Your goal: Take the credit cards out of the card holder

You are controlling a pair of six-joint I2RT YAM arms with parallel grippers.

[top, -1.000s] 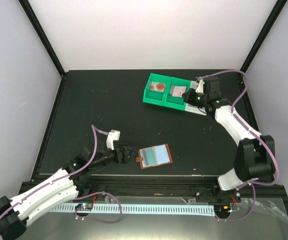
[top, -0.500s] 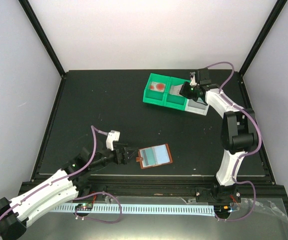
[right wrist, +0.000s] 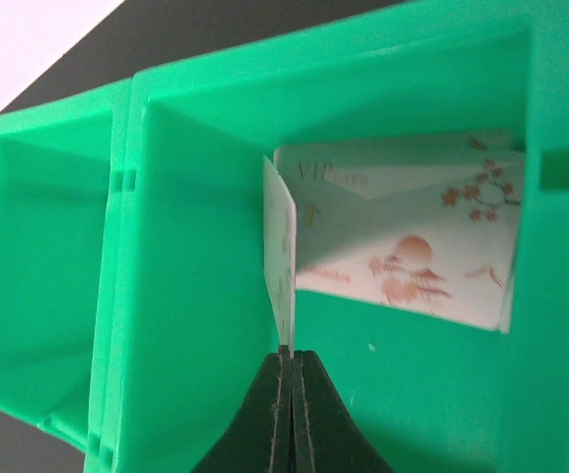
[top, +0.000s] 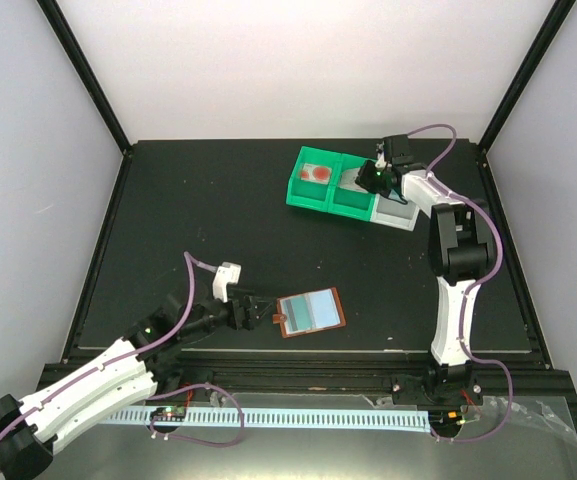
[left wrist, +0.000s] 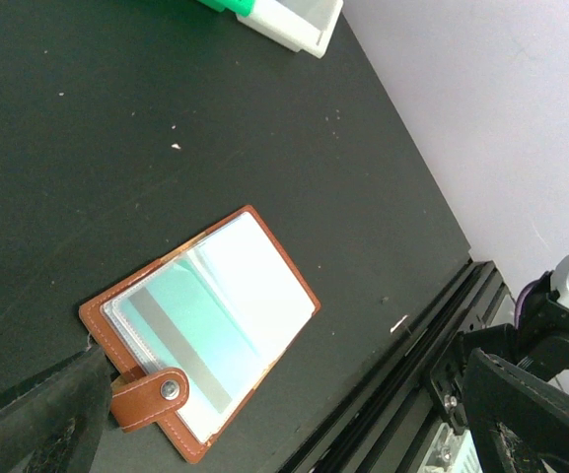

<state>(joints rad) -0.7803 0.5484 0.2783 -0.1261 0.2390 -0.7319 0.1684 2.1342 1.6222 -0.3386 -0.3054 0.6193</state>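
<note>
From above, the reddish-brown leather card holder [top: 309, 312] lies open on the table, the left gripper [top: 258, 308] just beside it. Left wrist: that gripper is spread wide, a pale blue plastic card [left wrist: 215, 305] inside the holder. Right wrist: the right gripper [right wrist: 291, 360] pinches a thin white card [right wrist: 280, 256] upright in a green plastic bin [right wrist: 185, 246].

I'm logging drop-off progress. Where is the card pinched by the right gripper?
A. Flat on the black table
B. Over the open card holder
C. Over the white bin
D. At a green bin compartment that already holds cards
D: in the right wrist view the right gripper is shut on a credit card held edge-on between the green bin walls, beside other cards lying on that compartment's floor.
</note>
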